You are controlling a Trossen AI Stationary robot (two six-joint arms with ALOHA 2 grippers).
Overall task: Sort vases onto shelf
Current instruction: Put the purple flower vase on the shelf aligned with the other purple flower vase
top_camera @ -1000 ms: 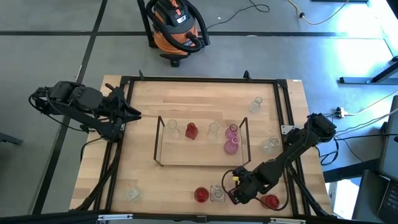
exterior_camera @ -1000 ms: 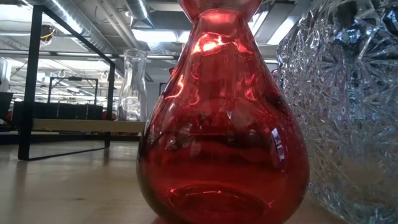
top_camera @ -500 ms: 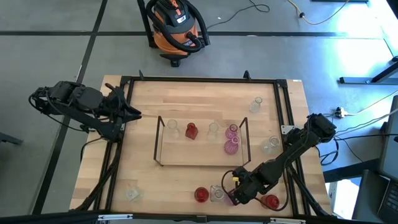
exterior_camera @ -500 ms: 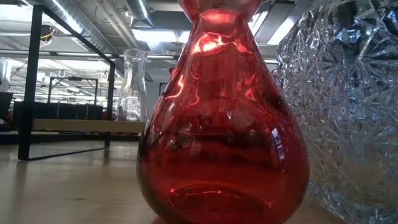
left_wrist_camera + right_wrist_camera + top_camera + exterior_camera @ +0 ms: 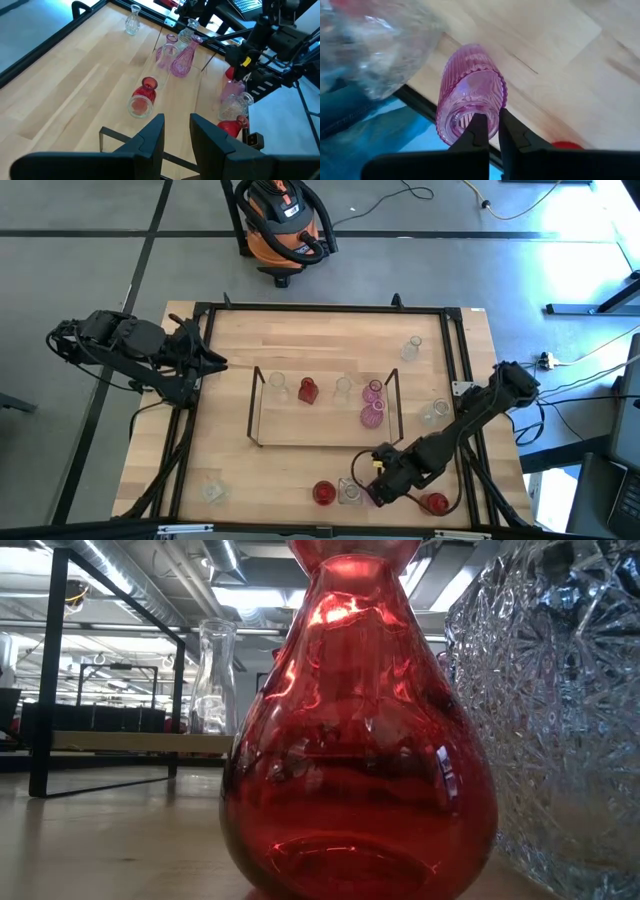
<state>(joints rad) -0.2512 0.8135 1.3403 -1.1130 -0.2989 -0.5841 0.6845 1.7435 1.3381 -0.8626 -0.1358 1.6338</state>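
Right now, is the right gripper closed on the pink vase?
Yes. The right gripper has its fingers pinched on the rim of the pink ribbed vase, near the table's front edge.

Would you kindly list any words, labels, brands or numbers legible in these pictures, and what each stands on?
None can be read.
The orange and black shop vacuum on the floor may carry a label, but it is too small to read.
The vases and the shelf bear no writing.

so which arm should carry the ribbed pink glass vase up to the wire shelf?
Right. The right gripper is already shut on the rim of the ribbed pink glass vase at the table's near edge; the left gripper waits beyond the dark wire shelf.
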